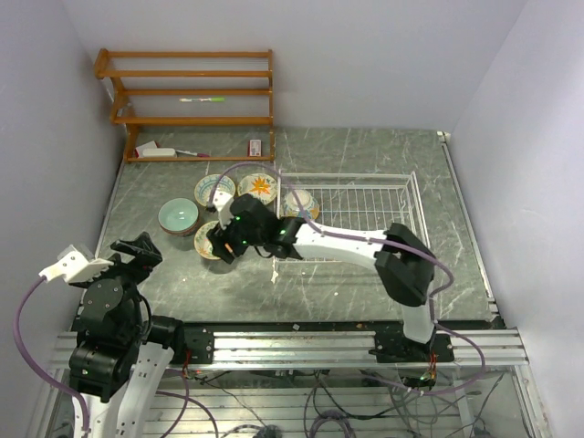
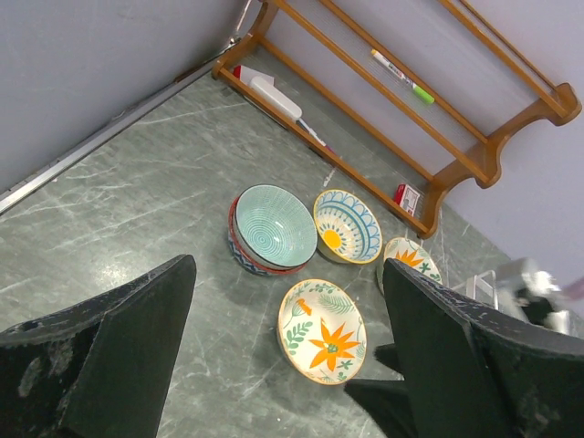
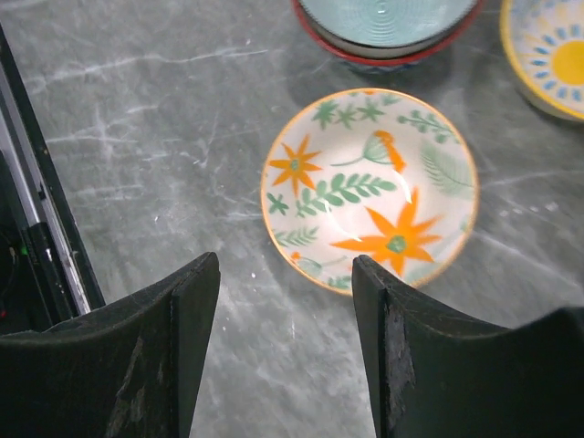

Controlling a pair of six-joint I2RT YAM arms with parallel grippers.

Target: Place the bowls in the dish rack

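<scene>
bare tabletop (image 1: pixel 319 292) open left of and nearer than orange-flower bowl (image 3: pixel 370 192). teal bowl stack (image 3: pixel 392 23) just behind it, sun bowl (image 3: pixel 547 55) near; gaps tight. dish rack (image 1: pixel 347 175) mostly free, one bowl (image 1: pixel 301 203) at left end. right arm (image 1: pixel 338 245) crosses rack's near-left corner.

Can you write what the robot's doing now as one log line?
step: pre-grasp | right gripper: open, over leafy orange-flower bowl | left gripper: open, empty | bowl: on table
</scene>
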